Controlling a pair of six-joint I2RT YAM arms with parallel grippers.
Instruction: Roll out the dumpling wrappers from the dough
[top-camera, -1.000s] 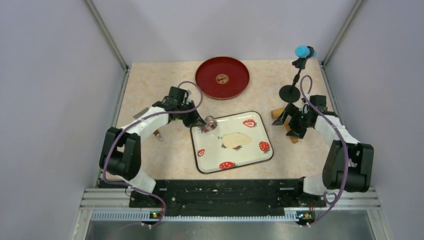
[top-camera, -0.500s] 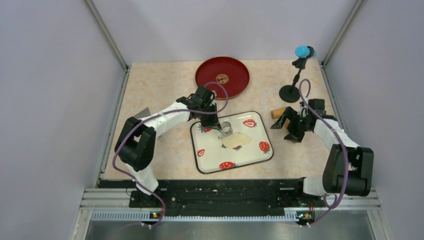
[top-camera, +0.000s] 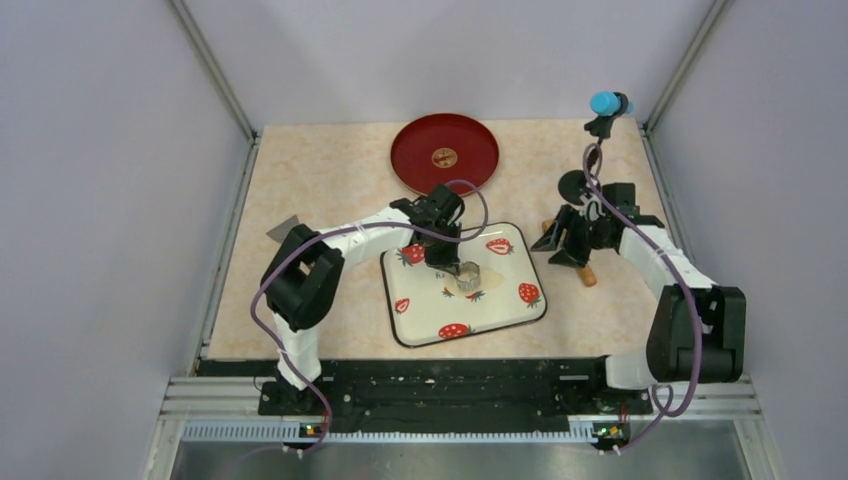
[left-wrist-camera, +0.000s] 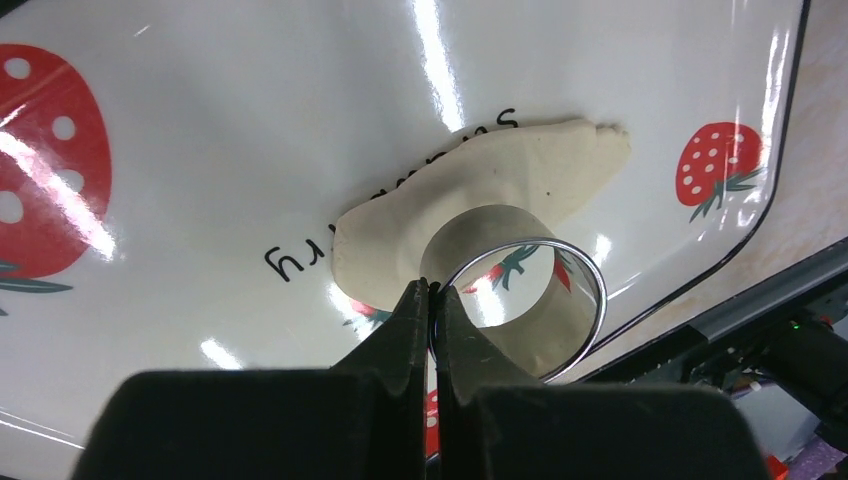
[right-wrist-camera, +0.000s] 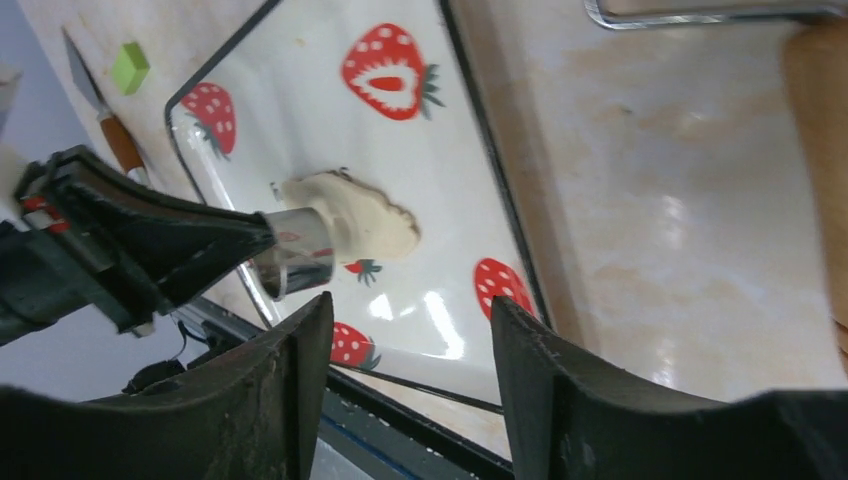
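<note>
Editor: Dough first, working from the left. Where does it lie?

Photographer: The dough (left-wrist-camera: 500, 170) lies flat and pale on the strawberry tray (top-camera: 500, 305), mid-table (top-camera: 320, 170). Left of the tray, a knife (right-wrist-camera: 100, 110) lies on the table. The left pincer (left-wrist-camera: 432, 295) is clamped tight on the wall of a metal ring (left-wrist-camera: 490, 225). The ring stands upright over one edge of the dough. Whether it bites in, I cannot tell.

Editor: And further right?

Photographer: A red plate (top-camera: 445, 155) sits at the far side, behind the tray. Right of the tray, the right pincer (right-wrist-camera: 410, 305) hangs low over the table, jaws partly apart, nothing between them. A wooden roller (top-camera: 588, 276) lies just beside it. A black stand (top-camera: 575, 185) with a blue top rises near the far right corner.
</note>
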